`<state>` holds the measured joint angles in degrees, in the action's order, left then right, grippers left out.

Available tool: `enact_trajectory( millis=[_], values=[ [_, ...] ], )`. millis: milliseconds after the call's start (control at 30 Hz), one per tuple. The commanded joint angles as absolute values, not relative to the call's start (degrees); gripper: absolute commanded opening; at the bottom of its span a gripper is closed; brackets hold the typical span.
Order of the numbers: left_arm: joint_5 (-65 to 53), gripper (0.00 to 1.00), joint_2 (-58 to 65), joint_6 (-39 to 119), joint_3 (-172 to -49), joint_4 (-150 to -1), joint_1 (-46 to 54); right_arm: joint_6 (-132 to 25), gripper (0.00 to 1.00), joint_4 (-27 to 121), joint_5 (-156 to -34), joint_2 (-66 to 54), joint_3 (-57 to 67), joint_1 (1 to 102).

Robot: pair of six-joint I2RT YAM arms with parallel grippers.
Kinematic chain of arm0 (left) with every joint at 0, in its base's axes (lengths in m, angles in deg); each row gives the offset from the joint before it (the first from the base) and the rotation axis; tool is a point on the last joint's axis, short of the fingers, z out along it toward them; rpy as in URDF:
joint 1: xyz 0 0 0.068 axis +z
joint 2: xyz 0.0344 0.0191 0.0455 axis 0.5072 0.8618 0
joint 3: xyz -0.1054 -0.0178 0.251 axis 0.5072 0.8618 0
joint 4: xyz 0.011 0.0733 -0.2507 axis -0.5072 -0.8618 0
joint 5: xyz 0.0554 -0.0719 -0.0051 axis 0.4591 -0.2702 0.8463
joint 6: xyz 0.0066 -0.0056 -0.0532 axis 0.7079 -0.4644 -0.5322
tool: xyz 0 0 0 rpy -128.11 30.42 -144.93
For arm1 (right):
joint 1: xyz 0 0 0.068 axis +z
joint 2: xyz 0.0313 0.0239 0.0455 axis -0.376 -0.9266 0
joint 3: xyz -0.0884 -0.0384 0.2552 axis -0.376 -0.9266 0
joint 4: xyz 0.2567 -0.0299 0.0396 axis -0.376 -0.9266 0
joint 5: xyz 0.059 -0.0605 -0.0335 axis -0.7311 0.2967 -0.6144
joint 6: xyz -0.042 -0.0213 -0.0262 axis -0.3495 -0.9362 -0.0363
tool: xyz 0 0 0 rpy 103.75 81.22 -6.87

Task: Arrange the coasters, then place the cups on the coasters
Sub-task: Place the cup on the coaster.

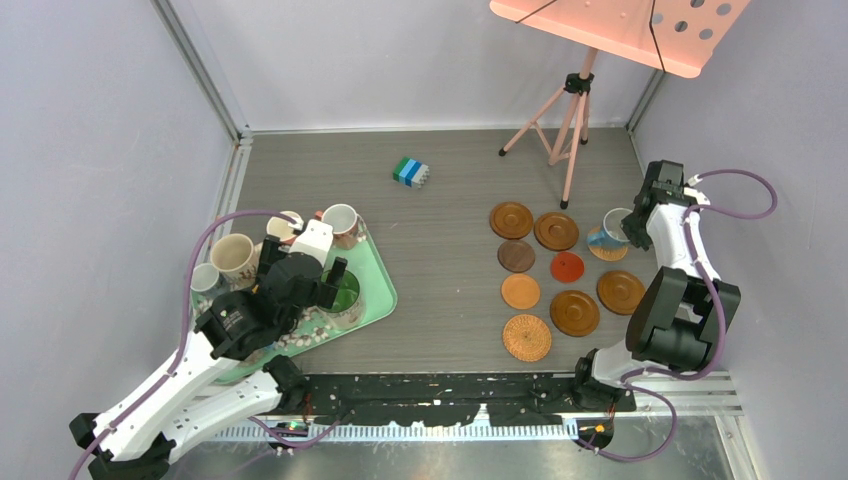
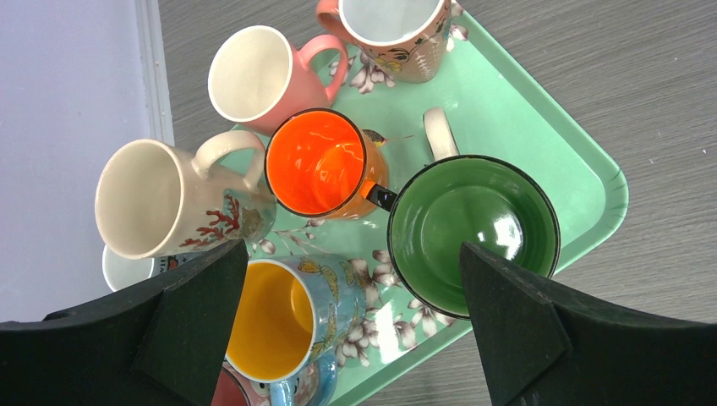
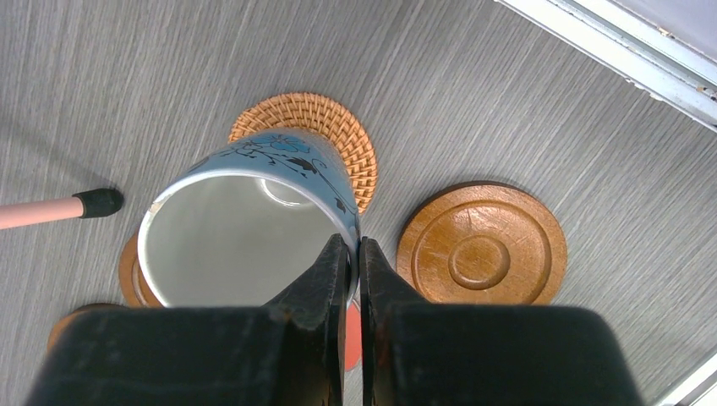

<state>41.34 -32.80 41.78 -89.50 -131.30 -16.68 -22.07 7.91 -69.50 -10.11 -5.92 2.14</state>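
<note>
My right gripper (image 3: 355,245) is shut on the rim of a white-and-blue cup (image 3: 245,228), one finger inside and one outside. The cup hangs tilted over a woven wicker coaster (image 3: 338,127); whether they touch I cannot tell. In the top view this cup (image 1: 612,228) is at the right end of a cluster of coasters: dark wood (image 1: 511,220), red (image 1: 567,267), orange (image 1: 520,291) and a second wicker one (image 1: 527,337). My left gripper (image 2: 353,247) is open above the tray's cups, between the green-inside cup (image 2: 473,228) and the yellow-inside cup (image 2: 270,317). An orange-inside cup (image 2: 317,161) stands just beyond.
The mint-green tray (image 2: 524,110) also holds a cream cup (image 2: 156,199), a pink cup (image 2: 254,72) and a mauve cup (image 2: 389,25). A blue-green toy block (image 1: 411,172) lies mid-table. A pink music stand's tripod (image 1: 565,120) stands behind the coasters, one foot (image 3: 97,201) near the held cup.
</note>
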Motion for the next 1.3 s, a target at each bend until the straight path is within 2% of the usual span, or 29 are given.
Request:
enact_trajectory(
  millis=[0,300,633,800,1000,1133,1267],
  values=[
    [42.3,1.0,-32.7,42.3,-89.6,-129.0,-16.8,-20.7,0.05,9.1,-69.5,-10.9,-1.3,2.0],
    [42.4,1.0,-32.0,42.4,-89.8,-129.1,-16.8,-22.0,0.06,7.1,-72.8,-15.9,1.1,2.0],
    [42.4,1.0,-32.4,42.5,-89.8,-129.1,-16.8,-23.4,0.35,6.1,-73.9,-17.5,3.9,2.0],
    [42.4,1.0,-32.9,42.3,-89.8,-129.2,-16.8,-24.2,0.4,5.7,-74.3,-17.3,5.1,2.0],
    [42.0,1.0,-34.1,42.2,-89.8,-129.3,-16.8,-27.2,0.55,6.2,-76.1,-15.2,6.7,2.0],
    [41.7,1.0,-35.0,42.0,-89.8,-129.5,-16.8,-29.1,0.62,6.4,-77.3,-12.1,7.3,2.0],
    [40.8,1.0,-36.1,41.8,-89.7,-129.8,-16.8,-34.0,0.67,6.8,-82.6,-9.2,7.9,2.3]
  ],
)
